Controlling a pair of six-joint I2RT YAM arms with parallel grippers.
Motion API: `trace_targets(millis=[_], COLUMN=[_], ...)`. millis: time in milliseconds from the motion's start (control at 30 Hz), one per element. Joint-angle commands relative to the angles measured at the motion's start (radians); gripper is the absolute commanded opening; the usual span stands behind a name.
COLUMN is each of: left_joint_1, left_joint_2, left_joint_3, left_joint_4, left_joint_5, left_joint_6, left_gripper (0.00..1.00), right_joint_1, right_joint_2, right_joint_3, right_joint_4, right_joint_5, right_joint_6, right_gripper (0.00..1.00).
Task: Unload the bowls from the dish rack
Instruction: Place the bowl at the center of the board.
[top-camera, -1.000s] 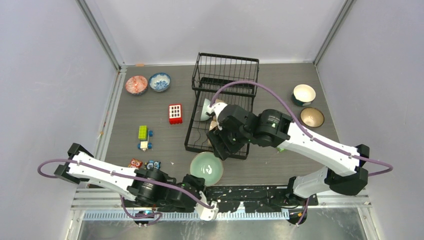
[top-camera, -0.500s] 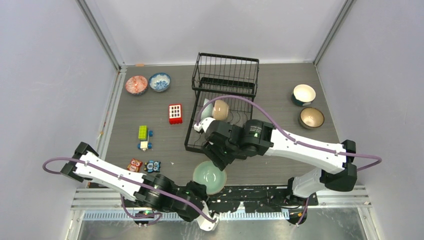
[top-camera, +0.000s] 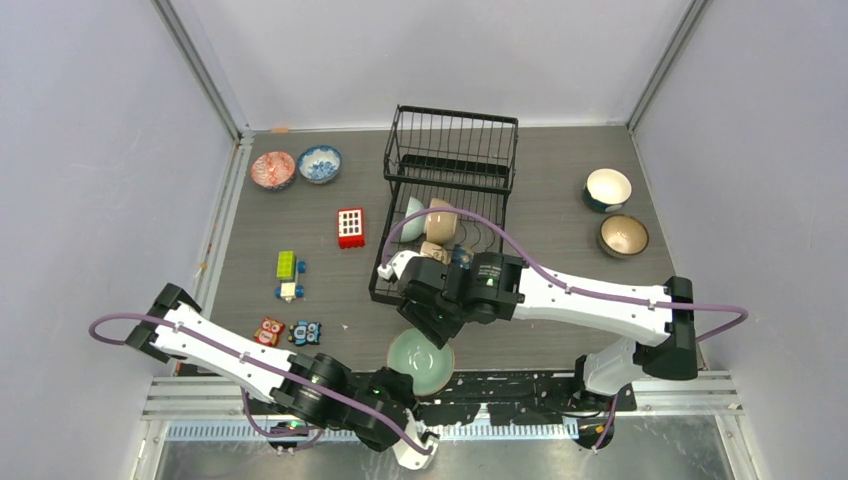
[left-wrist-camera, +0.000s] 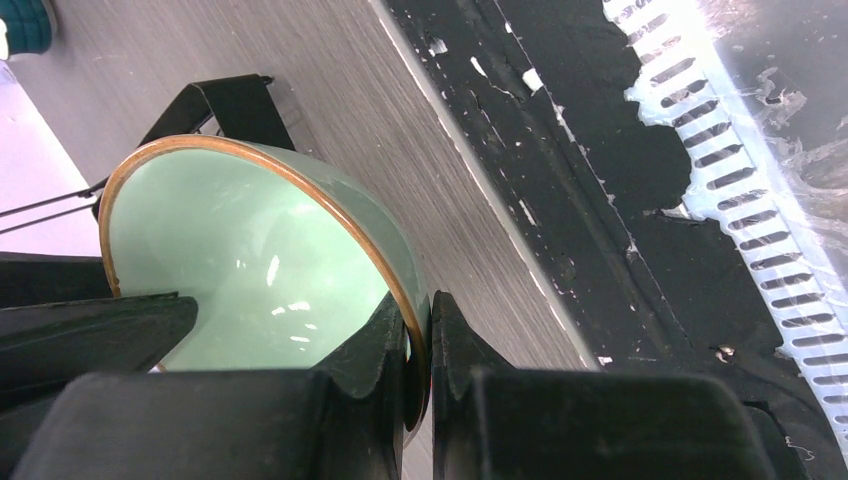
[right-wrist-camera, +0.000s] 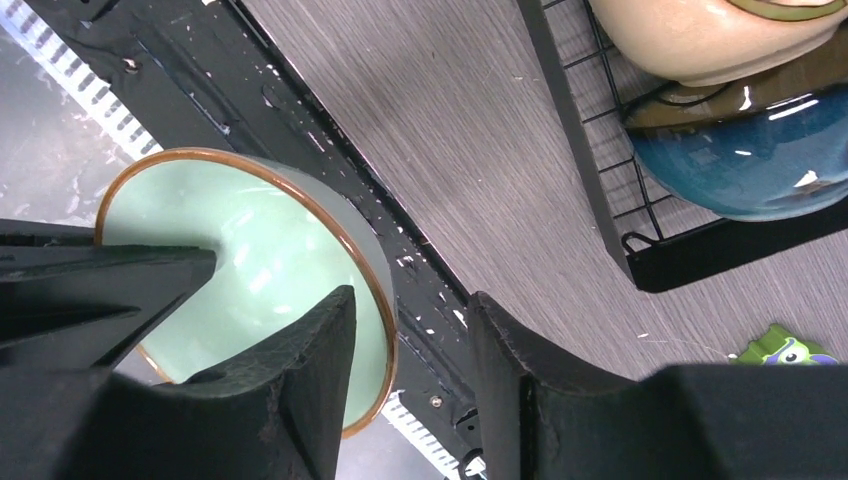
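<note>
A pale green bowl (top-camera: 420, 360) with a brown rim hangs over the table's near edge. My left gripper (top-camera: 404, 380) is shut on its rim, as the left wrist view shows: gripper (left-wrist-camera: 420, 322), bowl (left-wrist-camera: 240, 250). My right gripper (top-camera: 425, 322) is open just above the same bowl (right-wrist-camera: 230, 250), with one finger inside and one outside the rim (right-wrist-camera: 412, 296). The black wire dish rack (top-camera: 452, 150) holds a pale bowl (top-camera: 411, 216), a tan bowl (top-camera: 441, 220) and a dark blue bowl (top-camera: 461, 255). The tan bowl (right-wrist-camera: 700, 45) and blue bowl (right-wrist-camera: 740, 165) also show in the right wrist view.
A red patterned bowl (top-camera: 272, 168) and a blue-and-white bowl (top-camera: 320, 163) sit far left. A cream bowl (top-camera: 608, 187) and a brown bowl (top-camera: 623, 235) sit far right. A red block (top-camera: 350, 227) and small toys (top-camera: 288, 268) lie left of the rack.
My right gripper has come down from the rack to the green bowl. My left gripper has drawn the green bowl toward the table's near edge.
</note>
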Motion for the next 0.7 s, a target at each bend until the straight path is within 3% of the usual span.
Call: trace_targets(millis=[0,233,667], left_joint_1=[-0.009,-0.017,-0.03], left_joint_2=[-0.014,-0.024,-0.017], left_joint_3=[0.029,0.026,0.035], left_joint_4=[0.017,0.025,0.034], left_joint_5=[-0.03,-0.016,-0.026], left_joint_6=[0.005,-0.035,-0.059], left_gripper=[0.0,0.0,0.0], right_joint_1=[0.017,0.03,0.045], right_joint_2=[0.013,0.018,0.043], right_joint_3=[-0.015,-0.034,-0.047], right_joint_4=[0.041,0.042,0.062], right_joint_5=[0.017,0.013,0.016], right_joint_6=[-0.005,-0.005,0.004], right_gripper=[0.48,0.42,0.45])
